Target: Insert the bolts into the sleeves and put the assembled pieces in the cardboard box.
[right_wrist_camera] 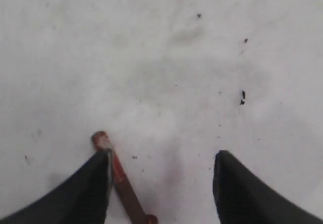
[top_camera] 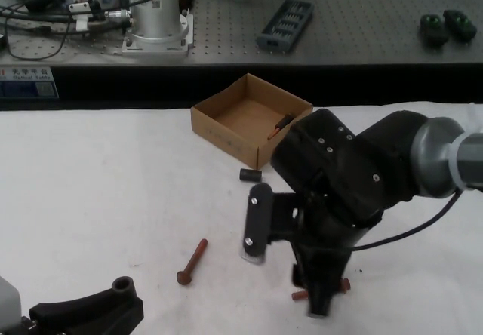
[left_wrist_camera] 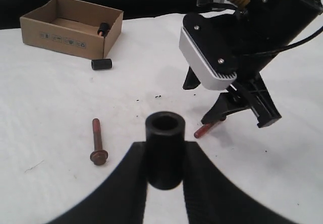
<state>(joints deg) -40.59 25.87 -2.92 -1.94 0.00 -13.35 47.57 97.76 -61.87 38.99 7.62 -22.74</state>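
My left gripper point(left_wrist_camera: 165, 156) is shut on a black sleeve point(left_wrist_camera: 165, 138), held upright with its bore facing up, low over the white cloth at the near left point(top_camera: 122, 284). My right gripper point(right_wrist_camera: 162, 158) points straight down at the cloth and is open. A red bolt point(right_wrist_camera: 121, 178) lies between its fingers, right against one finger point(right_wrist_camera: 91, 183). A second red bolt point(top_camera: 192, 262) lies loose on the cloth between the arms. A spare black sleeve point(top_camera: 250, 175) lies just in front of the cardboard box point(top_camera: 226, 135), which holds one assembled piece point(top_camera: 281, 124).
The right arm's bulky wrist and camera housing point(top_camera: 258, 222) stand over the middle of the cloth. A dark bench edge point(top_camera: 113, 86) with equipment runs behind the box. White cloth point(top_camera: 98, 192) spreads to the left.
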